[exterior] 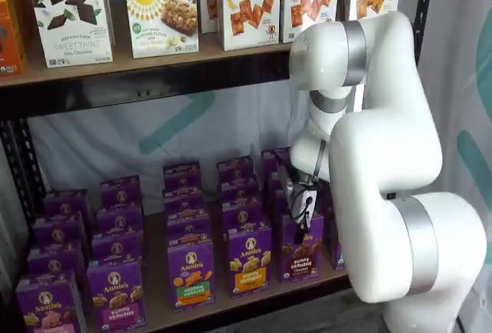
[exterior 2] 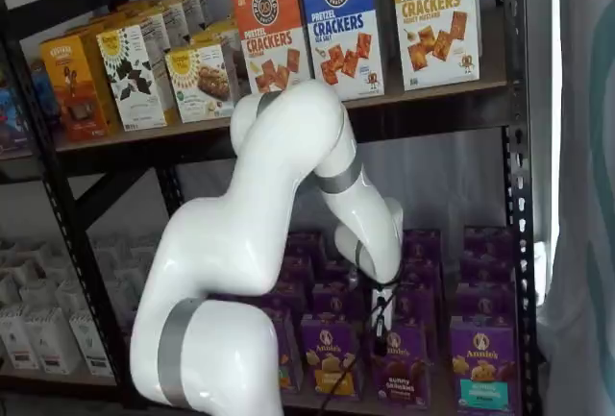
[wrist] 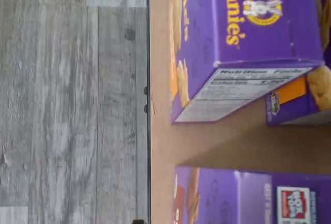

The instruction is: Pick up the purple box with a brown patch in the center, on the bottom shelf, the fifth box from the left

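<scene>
The purple box (exterior: 301, 254) with dark brown crackers on its front stands upright in the front row of the bottom shelf (exterior: 156, 304), near the right end. It also shows in the other shelf view as the purple box (exterior 2: 402, 366). My gripper (exterior: 300, 204) hangs just in front of that box, black fingers pointing down, open, with nothing between them. In a shelf view the gripper (exterior 2: 382, 328) shows partly, with a cable beside it. The wrist view shows purple Annie's cartons (wrist: 243, 43) lying sideways in the picture on the wooden board (wrist: 227, 146); I cannot tell which one is the target.
Purple cartons with orange crackers (exterior: 248, 260) and an orange band (exterior: 191, 273) stand left of the target, with more rows behind. Another purple carton (exterior 2: 480, 363) stands to its right. Cracker boxes (exterior: 250, 2) line the upper shelf. Grey plank floor (wrist: 67, 105) lies beyond the board's edge.
</scene>
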### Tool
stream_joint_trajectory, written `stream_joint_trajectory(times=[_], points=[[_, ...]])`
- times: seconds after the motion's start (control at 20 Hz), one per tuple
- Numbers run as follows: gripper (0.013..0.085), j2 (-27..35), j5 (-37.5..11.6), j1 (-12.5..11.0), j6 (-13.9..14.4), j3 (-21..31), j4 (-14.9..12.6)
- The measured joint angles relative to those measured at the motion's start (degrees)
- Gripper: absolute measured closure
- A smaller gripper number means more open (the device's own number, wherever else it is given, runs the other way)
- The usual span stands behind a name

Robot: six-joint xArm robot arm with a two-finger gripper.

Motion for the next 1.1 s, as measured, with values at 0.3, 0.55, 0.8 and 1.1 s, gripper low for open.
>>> stream_joint_trajectory(times=[0.3,0.55,0.8,1.1], points=[[0.0130,0.71,-2.89,0.80,2.14,1.12,-2.01],[0.0170,0.95,-4.35,1.33,0.42,1.55,0.24],[0.0290,0.53,-4.39,1.48,-0.63,1.92,1.56],[0.0370,-0.48,-4.46,1.65,-1.04,2.63,2.22]])
